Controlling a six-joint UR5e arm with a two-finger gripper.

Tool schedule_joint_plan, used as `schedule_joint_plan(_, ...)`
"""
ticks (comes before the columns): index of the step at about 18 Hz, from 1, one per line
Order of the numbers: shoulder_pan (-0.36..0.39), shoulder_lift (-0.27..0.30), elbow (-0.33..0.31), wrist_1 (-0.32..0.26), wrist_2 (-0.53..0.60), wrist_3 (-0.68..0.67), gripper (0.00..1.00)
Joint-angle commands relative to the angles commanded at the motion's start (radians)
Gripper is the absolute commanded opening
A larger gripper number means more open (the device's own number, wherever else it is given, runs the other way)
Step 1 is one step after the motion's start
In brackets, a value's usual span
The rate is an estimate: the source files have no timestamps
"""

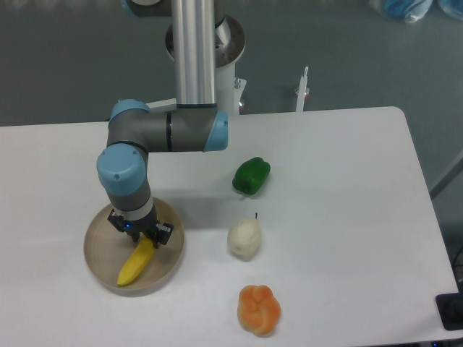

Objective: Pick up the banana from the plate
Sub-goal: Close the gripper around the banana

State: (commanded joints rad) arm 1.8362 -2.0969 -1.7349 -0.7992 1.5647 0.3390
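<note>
Banana [135, 264] lies in the plate [98, 253], long axis running from approx 7 o'clock (free tip, near plate's lower rim) up to 1 o'clock, where its upper end goes under the gripper [141, 233]. Yellow skin visible from tip to roughly mid-length; rest hidden by gripper body. Plate is round, tan, low rim, at table's [347, 289] left-front area.

Gripper sits w/ its fingers down over banana's upper end, at approx 1 o'clock from plate centre, inside the rim. Fingers look drawn in close on either side of the banana, seemingly touching it, but from this top-down angle can't tell for sure whether they're clamped on it or just beside it. Small blue light shows on gripper's left side. Banana looks to rest on the plate floor; no clear gap under it.

Arm [163, 130]: grey tubes w/ blue joint caps, wrist straight above gripper, forearm going off to 1 o'clock toward the base column at table's back edge.

Other stuff, all right of plate, well apart from it: green pepper [251, 176] at approx 2 o'clock from plate; whitish pear [244, 238] at 3 o'clock, stem up; orange lobed item [259, 309] at 4 o'clock near front edge. The three are apart from each other, roughly in a column.
</note>
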Motion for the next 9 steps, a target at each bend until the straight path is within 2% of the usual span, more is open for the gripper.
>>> schedule_joint_plan(9, 0.003, 0.011, 0.005, 0.000, -0.003, 0.006, 0.45)
